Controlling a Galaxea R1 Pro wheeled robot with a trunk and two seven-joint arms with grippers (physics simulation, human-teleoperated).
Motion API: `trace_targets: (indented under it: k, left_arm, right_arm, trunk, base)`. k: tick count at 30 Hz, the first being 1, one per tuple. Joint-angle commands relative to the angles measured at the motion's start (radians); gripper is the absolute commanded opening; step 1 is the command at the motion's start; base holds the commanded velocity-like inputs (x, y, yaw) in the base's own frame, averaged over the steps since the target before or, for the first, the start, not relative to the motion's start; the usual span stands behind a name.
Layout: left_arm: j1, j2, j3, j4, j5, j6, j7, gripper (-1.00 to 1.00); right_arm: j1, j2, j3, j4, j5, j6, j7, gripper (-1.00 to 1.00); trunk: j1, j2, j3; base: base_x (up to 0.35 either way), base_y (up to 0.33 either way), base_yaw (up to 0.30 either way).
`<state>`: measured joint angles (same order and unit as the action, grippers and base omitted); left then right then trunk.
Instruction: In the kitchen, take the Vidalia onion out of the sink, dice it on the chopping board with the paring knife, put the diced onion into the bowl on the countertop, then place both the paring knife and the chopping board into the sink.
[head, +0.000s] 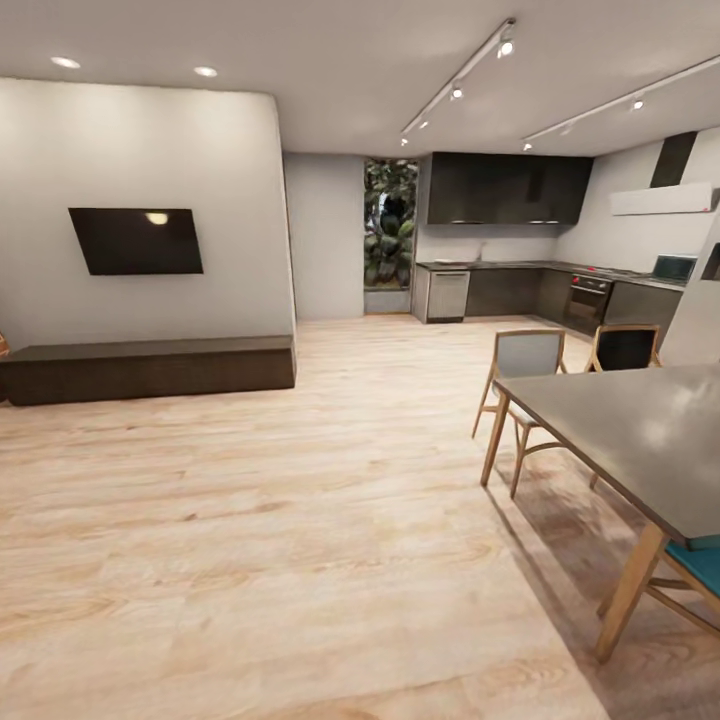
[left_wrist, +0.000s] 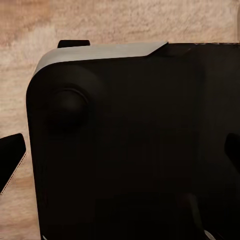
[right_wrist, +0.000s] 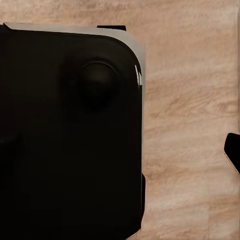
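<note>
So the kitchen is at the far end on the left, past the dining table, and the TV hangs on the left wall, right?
Not quite. The head view shows the kitchen at the far end on the right, beyond the dining table. The TV does hang on the left wall.

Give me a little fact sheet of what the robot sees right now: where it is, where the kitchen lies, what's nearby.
location: open living room with pale wood floor
kitchen: far end, right of centre, black upper cabinets
near right: grey dining table with wooden chairs
left wall: dark TV above a low bench
wrist views: robot's own black base over the floor
task things: too far to make out
</note>
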<state>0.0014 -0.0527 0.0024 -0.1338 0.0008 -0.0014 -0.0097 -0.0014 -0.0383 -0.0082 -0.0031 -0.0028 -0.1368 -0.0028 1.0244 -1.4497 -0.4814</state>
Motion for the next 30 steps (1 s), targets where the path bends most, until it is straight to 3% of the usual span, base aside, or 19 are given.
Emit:
trace_targets:
  k: [1,30]
  left_arm:
    - [0.000,0.000,0.000,-0.001,0.000,0.000,-0.001,1.00]
    - [0.000,0.001,-0.001,-0.001,0.001,0.000,-0.001,1.00]
  right_arm:
    - [0.000,0.000,-0.001,0.000,0.000,-0.003,0.000,1.00]
    - [0.000,0.000,-0.001,0.000,0.000,-0.003,0.000,1.00]
  trunk:
    - [0.001,0.000,-0.001]
    - [0.001,0.000,-0.001]
  base:
    - [0.342,0.000,0.000]
    - [0.342,0.000,-0.034]
